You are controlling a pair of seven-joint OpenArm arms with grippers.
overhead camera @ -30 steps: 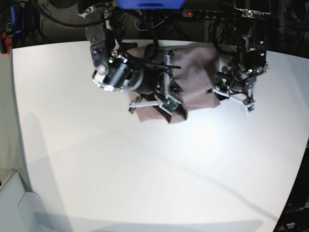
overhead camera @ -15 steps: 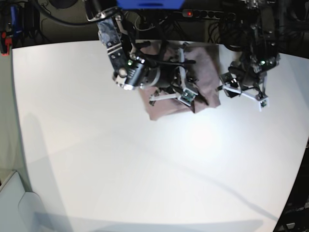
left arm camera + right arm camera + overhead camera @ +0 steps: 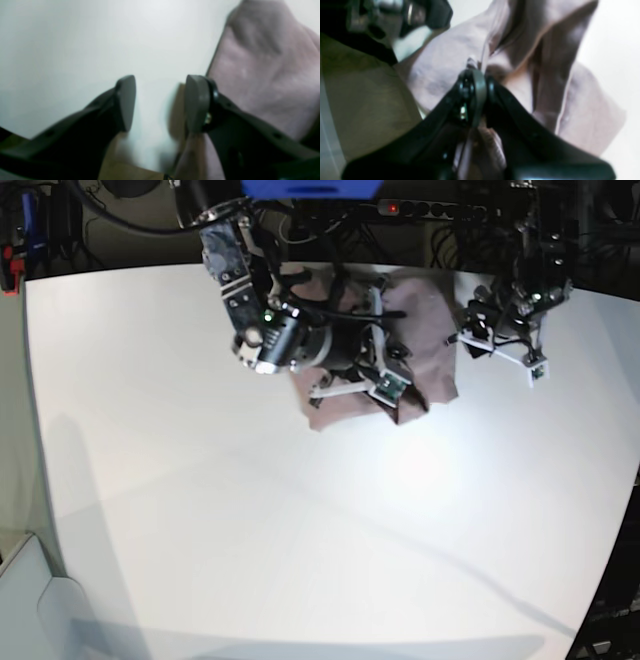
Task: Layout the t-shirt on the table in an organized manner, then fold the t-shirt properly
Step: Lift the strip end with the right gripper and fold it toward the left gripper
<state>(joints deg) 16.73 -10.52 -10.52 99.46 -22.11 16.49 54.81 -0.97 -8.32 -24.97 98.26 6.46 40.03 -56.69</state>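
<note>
The left pincer has lifted off the t-shirt, parted and empty, while the right pincer pinches it.

**Base view: shirt bunched at far edge**

t-shirt lies crumpled at far centre of the table. Right gripper sits on its left part, cloth gathered under it. Left gripper hangs just right of the shirt, jaws open and empty.

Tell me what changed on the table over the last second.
The right gripper, shut on the t-shirt, dragged it toward the base view's right. The left gripper, jaws open and empty, drew back toward the far edge of the table. The shirt stays bunched.
</note>
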